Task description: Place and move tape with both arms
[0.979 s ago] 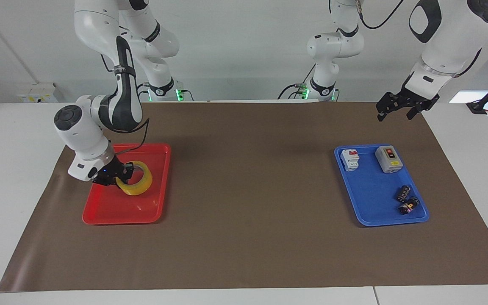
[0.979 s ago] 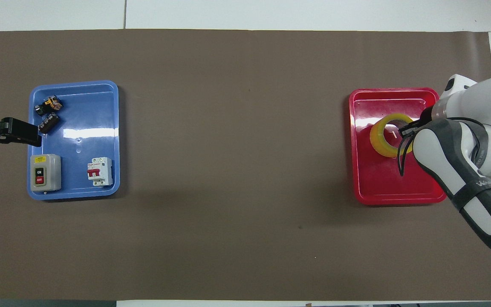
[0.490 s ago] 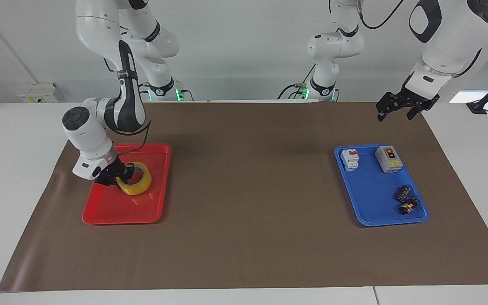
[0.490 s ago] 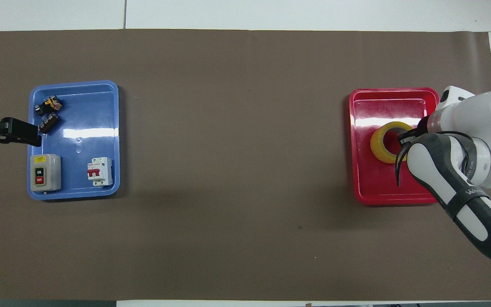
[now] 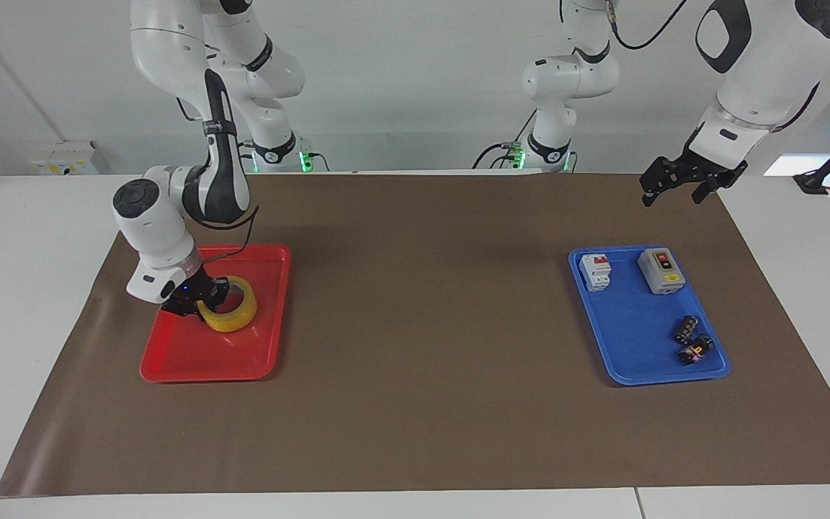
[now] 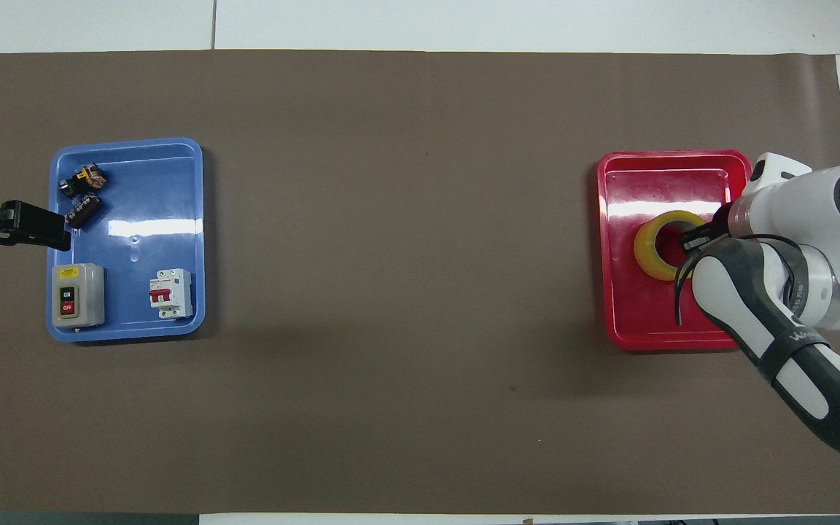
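Though hard to call from this far off, looks like a proper pinch by the right gripper [image 5: 199, 301] on the tape [image 5: 236, 313]: one finger down inside the core, the other outside, squeezing the yellow wall between them. Makes sense as a hold, since grabbing a ring by its wall beats trying to span the whole roll. As for the tape itself: inside the red tray [image 5: 199, 360], at the right arm's end of the table, roughly mid-tray, a bit tipped toward the gripper. Can't tell whether fully resting on the tray floor or just barely off it. Reads to me as the handling step right at the tray, with no move across the table done yet. Next along, just bare brown mat [image 5: 422, 324], probably kept free as the meeting spot for both arms. Then the blue tray [image 5: 638, 346] with a breaker [image 5: 595, 272] and a switch box [image 5: 661, 270] at its robot end, plus small black parts [image 5: 690, 340] farther out. Not part of this job, so best left alone. Last, the left gripper [image 5: 673, 189], hanging in the air over the mat's corner by the blue tray, fingers spread, holding nothing. Waiting, presumably for its turn with the roll.
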`<state>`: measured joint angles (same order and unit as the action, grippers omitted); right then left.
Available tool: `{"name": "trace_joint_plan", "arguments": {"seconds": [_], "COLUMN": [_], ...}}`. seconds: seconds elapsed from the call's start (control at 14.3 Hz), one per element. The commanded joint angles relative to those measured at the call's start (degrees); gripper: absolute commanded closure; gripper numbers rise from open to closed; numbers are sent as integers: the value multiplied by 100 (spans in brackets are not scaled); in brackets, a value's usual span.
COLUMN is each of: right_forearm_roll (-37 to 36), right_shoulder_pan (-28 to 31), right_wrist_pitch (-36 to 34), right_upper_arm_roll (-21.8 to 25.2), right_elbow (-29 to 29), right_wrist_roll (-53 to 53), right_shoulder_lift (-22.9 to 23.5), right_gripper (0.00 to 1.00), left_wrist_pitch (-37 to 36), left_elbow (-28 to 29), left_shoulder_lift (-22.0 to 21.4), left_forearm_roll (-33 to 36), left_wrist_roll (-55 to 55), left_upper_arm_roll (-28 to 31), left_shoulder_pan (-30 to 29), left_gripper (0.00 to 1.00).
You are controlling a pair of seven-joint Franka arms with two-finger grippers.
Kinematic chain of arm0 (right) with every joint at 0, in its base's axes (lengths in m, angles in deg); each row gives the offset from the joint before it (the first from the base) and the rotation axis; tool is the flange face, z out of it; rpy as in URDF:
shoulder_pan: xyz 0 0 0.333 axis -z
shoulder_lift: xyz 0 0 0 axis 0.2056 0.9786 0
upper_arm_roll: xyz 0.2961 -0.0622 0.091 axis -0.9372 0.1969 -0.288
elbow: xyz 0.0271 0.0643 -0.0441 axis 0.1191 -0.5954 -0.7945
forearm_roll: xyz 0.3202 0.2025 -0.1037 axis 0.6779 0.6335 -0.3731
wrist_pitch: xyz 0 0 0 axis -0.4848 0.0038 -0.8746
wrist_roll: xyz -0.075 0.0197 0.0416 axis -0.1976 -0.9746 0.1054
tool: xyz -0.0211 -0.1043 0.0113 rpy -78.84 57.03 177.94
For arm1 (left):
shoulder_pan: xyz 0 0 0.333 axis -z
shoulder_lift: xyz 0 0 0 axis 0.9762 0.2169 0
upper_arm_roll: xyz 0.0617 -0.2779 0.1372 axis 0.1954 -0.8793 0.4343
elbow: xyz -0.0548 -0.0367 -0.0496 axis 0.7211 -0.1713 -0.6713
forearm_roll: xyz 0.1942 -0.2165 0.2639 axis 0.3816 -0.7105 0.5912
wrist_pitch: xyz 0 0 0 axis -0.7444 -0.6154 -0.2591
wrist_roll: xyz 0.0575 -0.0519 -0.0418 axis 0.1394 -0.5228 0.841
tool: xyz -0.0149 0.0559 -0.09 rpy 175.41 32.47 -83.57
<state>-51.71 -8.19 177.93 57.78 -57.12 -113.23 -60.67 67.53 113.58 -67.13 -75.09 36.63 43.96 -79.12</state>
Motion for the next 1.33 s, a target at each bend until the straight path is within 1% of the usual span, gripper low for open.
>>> {"name": "trace_joint_plan", "arguments": {"seconds": [0.0,0.07,0.14,0.28,0.56,0.63,0.77,0.98,1.05,1.12,1.26], "right_forearm_roll": [-55,-55,-55,-46,-63,-63,-63,-63,-63,-46,7], "right_shoulder_pan": [107,107,107,90,-7,-120,-148,-402,-403,-394,-359], "right_wrist_pitch": [98,63,19,-418,-1903,-2071,-2239,-2819,-3020,-3196,-3985], "right_upper_arm_roll": [-57,-57,-57,-57,-110,-101,-110,-119,-119,-119,-110], "right_elbow": [-58,-40,38,327,1338,1427,1428,1436,1454,1541,2171], "right_wrist_roll": [-49,-40,-32,256,1521,1933,2419,3209,3325,3326,3343], "right_shoulder_lift": [-64,-82,-99,-222,-415,-538,-854,-1337,-1521,-1645,-1699], "right_gripper": [45,0,0,0,0,0,0,0,0,0,0], "left_wrist_pitch": [46,38,38,38,38,46,47,47,47,38,46], "left_elbow": [155,155,155,155,155,155,155,155,155,155,155], "left_shoulder_lift": [-153,-153,-153,-153,-153,-153,-153,-153,-153,-153,-153], "left_forearm_roll": [-104,-104,-104,-104,-104,-104,-104,-104,-104,-104,-104], "left_wrist_roll": [-67,-67,-67,-67,-67,-67,-67,-67,-67,-67,-67], "left_upper_arm_roll": [35,35,35,35,35,35,35,35,35,35,35], "left_shoulder_pan": [-3,-3,-3,-3,-3,-3,-3,-3,-3,-3,-3], "left_gripper": [0,0,0,0,0,0,0,0,0,0,0]}}
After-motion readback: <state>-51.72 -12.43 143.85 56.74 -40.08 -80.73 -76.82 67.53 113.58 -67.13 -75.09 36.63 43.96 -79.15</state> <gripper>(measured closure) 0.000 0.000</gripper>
